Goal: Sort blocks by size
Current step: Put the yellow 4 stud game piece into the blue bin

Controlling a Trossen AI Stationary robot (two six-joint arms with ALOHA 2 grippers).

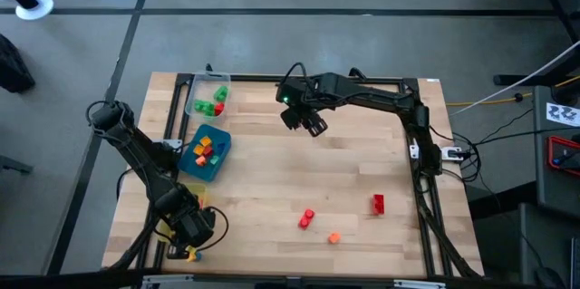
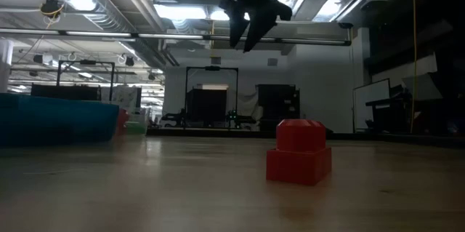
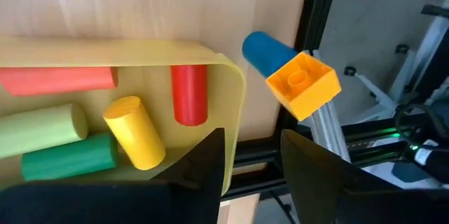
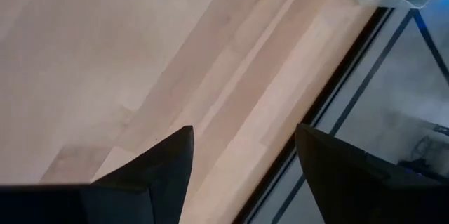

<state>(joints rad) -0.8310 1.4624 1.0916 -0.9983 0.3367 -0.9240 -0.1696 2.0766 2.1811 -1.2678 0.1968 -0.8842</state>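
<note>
High view shows most of the blocks already sorted: small green and red pieces are seen in the clear tray (image 1: 207, 97), a mixed heap of orange, yellow, red and green pieces in the blue tray (image 1: 205, 154), and, in the left wrist view, long cylinders in red, yellow, green and salmon laid in the yellow tray (image 3: 235, 83). Three pieces are left loose on the counter (image 1: 272, 189): a red studded block (image 1: 307, 218), a small orange block (image 1: 333, 237) just beside it, and a red brick (image 1: 378, 203) a little farther off. An orange-and-blue piece (image 3: 295, 76) is seen outside the yellow tray's corner, over the counter's edge; whether it rests on anything cannot be told. The task is judged to be largely done, with these few pieces remaining.

The left gripper (image 1: 190, 230) is held over the yellow tray at the counter's near left corner, its jaws parted with nothing between them. The right gripper (image 1: 308, 124) is hung above the far middle of the counter, jaws spread wide and empty.

The red studded block is seen in the low view as a glossy two-tier piece, a narrower knob on a square base
</note>
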